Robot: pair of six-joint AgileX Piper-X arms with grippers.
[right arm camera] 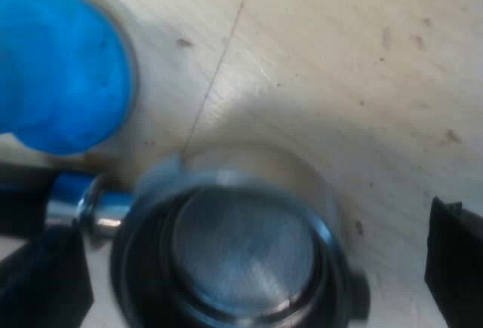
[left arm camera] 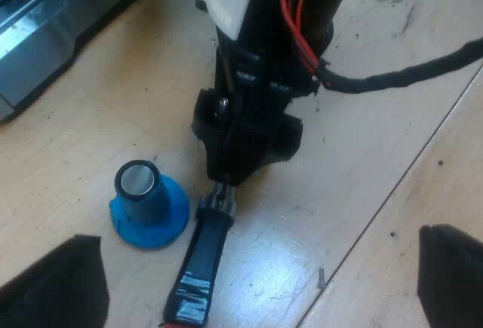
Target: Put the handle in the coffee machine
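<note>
pre-grasp: straddles round metal holder [right arm camera: 241, 245], dark-handled, lying on wooden counter [left arm camera: 362, 177] beside blue tamper [left arm camera: 147, 203], with right tool [right arm camera: 253, 256] released; left tool [left arm camera: 256, 245] released too. next calls for clenching, lifting toward espresso machine [left arm camera: 45, 26].

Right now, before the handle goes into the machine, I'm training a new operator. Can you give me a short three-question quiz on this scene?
1. True or false: the blue tamper lies on its side.
2. What does the right end effector straddle? A) a mug B) the metal holder C) a measuring glass
3. Fill in: the left end effector is ___ (open or shut).
Key: 1 false, the blue tamper stands upright; 2 B; 3 open.
</note>
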